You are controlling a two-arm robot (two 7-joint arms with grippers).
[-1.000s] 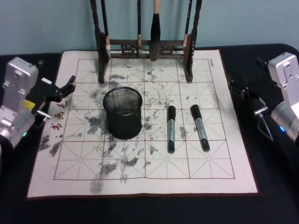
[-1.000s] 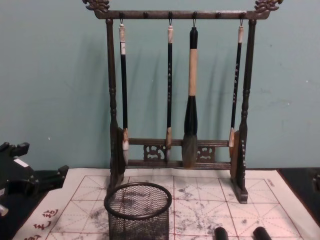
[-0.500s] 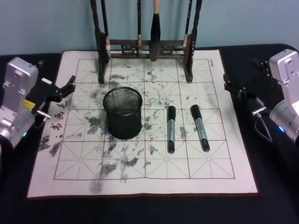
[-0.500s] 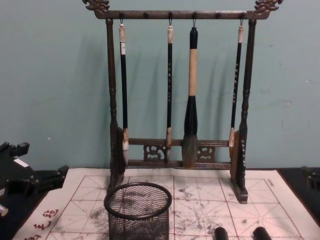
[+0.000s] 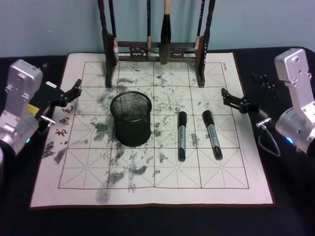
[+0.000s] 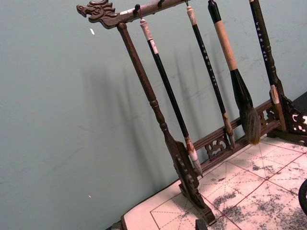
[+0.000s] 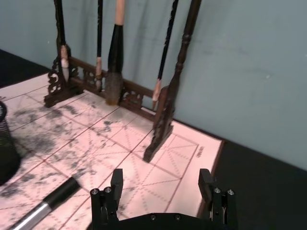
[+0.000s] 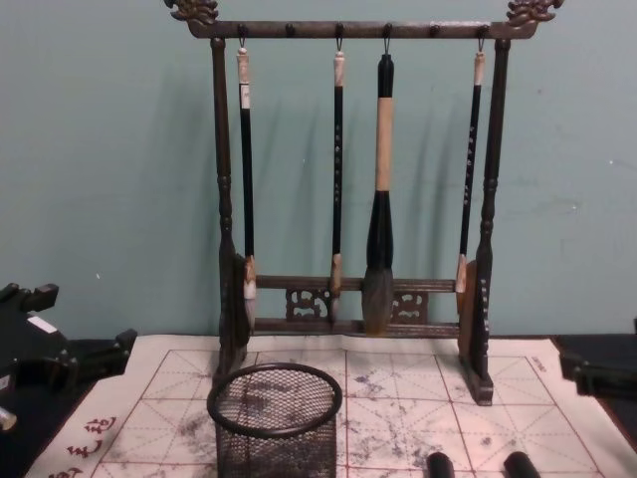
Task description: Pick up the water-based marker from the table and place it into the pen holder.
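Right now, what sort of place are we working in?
Likely a calligraphy practice desk: a rack of hanging brushes, an ink-stained grid mat, and a mesh pen holder beside two markers.

**Pen holder** [image 5: 130,119]: black wire mesh with a solid black rim.
**Left marker** [image 5: 181,136], **right marker** [image 5: 212,134]: black caps, silver-grey barrels with dark print.
**Mat** [image 5: 206,182]: off-white, with a thin red grid and dashed diagonals. It has grey-black ink smudges and red characters along its left margin.
**Brush rack** [image 8: 227,199]: dark brown carved wood.
**Brushes** [image 8: 337,179]: black handles, one tan.
**Table** [image 5: 147,221]: black.
**Wall** [image 8: 109,149]: teal.
**Left end effector** [image 5: 75,91], **right end effector** [image 5: 227,98]: black.
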